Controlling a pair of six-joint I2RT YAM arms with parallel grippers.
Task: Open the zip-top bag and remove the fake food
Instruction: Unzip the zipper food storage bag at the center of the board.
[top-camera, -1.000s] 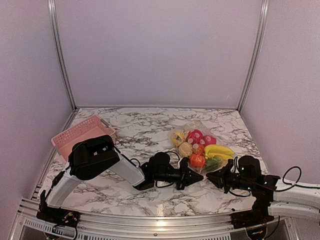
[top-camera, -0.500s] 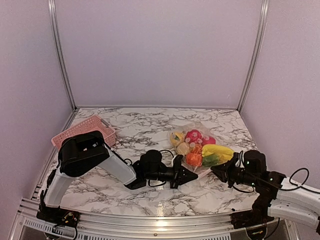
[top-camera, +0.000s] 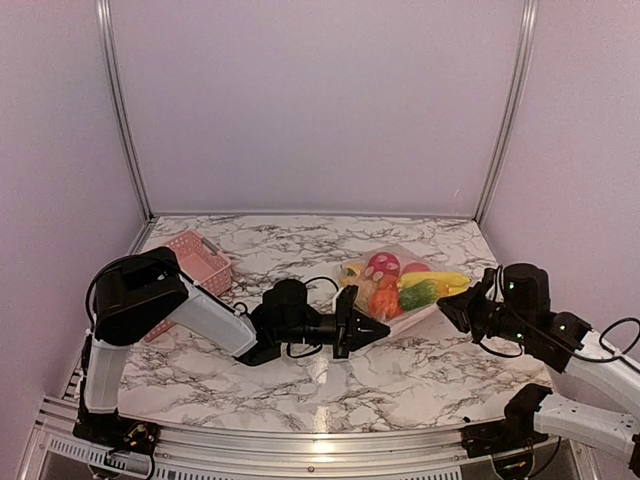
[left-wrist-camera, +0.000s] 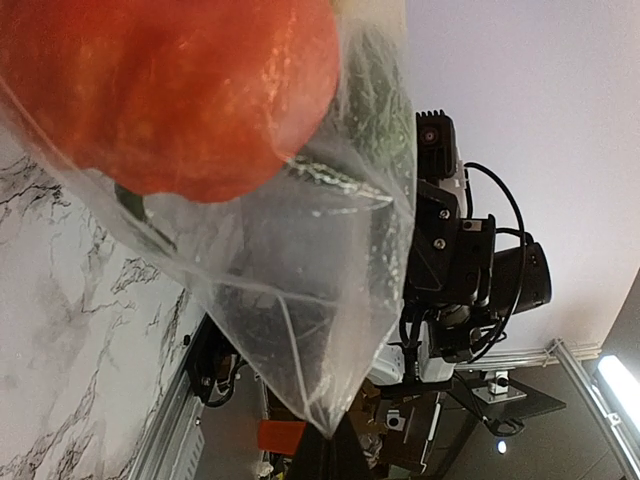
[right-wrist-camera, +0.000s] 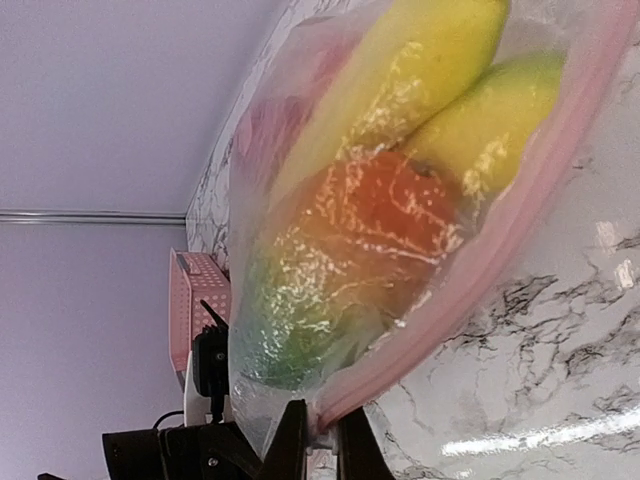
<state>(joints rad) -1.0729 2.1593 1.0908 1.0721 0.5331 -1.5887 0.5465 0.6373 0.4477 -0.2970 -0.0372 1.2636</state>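
Observation:
The zip-top bag has its zip edge held up between my two grippers and its far end resting on the marble table, near its right side. The fake food shows through it: yellow bananas, an orange-red piece and a green piece. My left gripper is shut on the corner at the bag's zip edge. At the other end, my right gripper is shut on the pink zip strip. The zip edge runs as one closed-looking pink band.
A pink slatted basket stands at the table's left side, behind the left arm. Metal frame posts and plain walls enclose the back. The table's front rail runs along the near edge between the arm bases.
Both grippers have risen and moved away from the front edge, drawing apart. The bag's zip edge, held at both ends, has come up off the table and the food has shifted together.

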